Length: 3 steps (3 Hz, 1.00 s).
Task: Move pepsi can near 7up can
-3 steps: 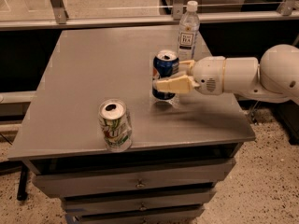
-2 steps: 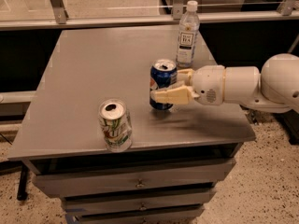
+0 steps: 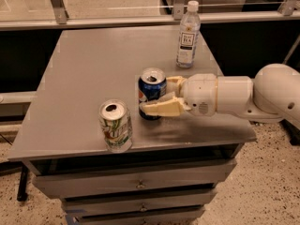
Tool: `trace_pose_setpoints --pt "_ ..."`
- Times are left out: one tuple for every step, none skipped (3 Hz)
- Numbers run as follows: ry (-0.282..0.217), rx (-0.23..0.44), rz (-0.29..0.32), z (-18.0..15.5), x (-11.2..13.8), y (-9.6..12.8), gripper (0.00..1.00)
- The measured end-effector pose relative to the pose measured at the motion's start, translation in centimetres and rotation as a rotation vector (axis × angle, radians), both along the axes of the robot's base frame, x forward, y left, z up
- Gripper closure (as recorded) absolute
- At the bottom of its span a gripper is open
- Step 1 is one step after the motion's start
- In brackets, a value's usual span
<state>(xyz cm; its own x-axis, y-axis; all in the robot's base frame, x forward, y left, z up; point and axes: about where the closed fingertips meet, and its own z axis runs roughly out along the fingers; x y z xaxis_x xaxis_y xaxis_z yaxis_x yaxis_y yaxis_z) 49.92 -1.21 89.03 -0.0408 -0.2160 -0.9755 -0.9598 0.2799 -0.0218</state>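
The pepsi can [image 3: 151, 90] is dark blue with a silver open top and stands upright near the middle front of the grey table [image 3: 93, 69]. My gripper [image 3: 161, 96] reaches in from the right, its cream fingers [image 3: 161, 108] closed around the can's sides. The 7up can [image 3: 115, 125] is white with green markings and stands upright at the table's front edge, a short gap to the left and front of the pepsi can.
A clear water bottle [image 3: 188, 34] with a white cap stands at the back right of the table. Drawers [image 3: 140, 185] sit under the tabletop. A glass rail [image 3: 117, 3] runs behind the table. My white arm [image 3: 243, 97] spans the right edge.
My gripper has carried the pepsi can left and toward the front, closer to the 7up can. The 7up can and bottle have not moved.
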Motion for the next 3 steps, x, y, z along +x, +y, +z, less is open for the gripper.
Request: trace_pose_setpoints --pt "-0.021 -0.03 0.046 -0.5 -0.9 0.2 1.0" --pt "-0.02 -0.061 0.089 -1.1 -1.4 -0.4 1.0" --pt "-0.007 -0.079 0.137 -1.6 -1.9 -0.9 1.0"
